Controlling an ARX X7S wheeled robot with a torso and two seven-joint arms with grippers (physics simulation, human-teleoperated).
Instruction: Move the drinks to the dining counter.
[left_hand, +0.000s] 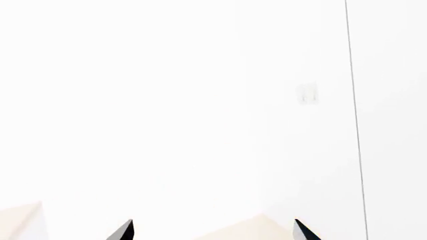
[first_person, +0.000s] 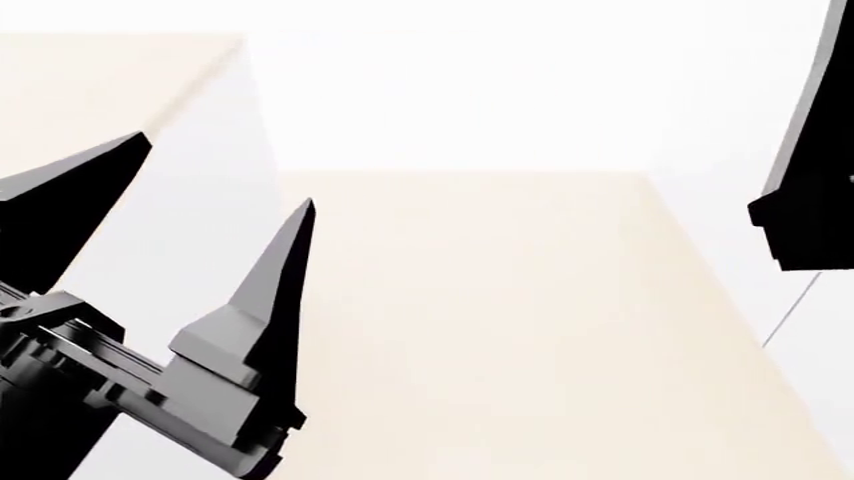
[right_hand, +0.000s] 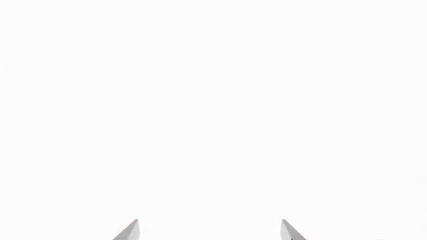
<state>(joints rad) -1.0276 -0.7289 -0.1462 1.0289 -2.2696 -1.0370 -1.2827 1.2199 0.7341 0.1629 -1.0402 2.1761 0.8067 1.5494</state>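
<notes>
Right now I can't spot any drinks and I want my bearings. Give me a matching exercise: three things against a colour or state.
Things:
1. left gripper
2. right gripper
3. flat surface

Colour or state:
A. pale cream-beige
B. fingers apart, only blank white ahead in its wrist view
C. black fingers apart, in front of the flat surface in the head view

Pairs: 1-C, 2-B, 3-A

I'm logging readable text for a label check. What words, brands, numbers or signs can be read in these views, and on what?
None can be read.
The faint grey mark on the white wall in the left wrist view is too blurred to tell whether it is text.
No drink shows in any view.
The left gripper, right gripper and cream surface carry no marking.
</notes>
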